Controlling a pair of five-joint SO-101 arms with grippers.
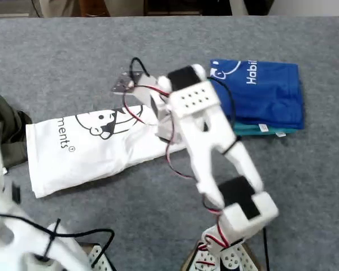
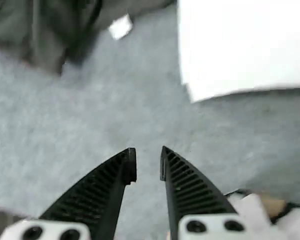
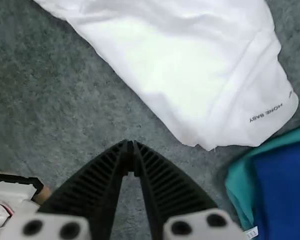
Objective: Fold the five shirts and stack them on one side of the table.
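Both point down at table (image 3: 35, 105): left fingers (image 2: 187, 187) slightly spread, right fingers (image 3: 162, 182) pressed together near white shirt (image 3: 190, 65).

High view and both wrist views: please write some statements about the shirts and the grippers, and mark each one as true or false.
1. The blue shirt lies folded on top of a teal shirt. True.
2. The right gripper holds the white shirt. False: it is shut on nothing, over the grey table beside that shirt.
3. The left gripper is open, with nothing between its fingers. True.
4. The dark green shirt is stacked on the blue shirt. False: it lies crumpled at the opposite side of the table, next to the white shirt.
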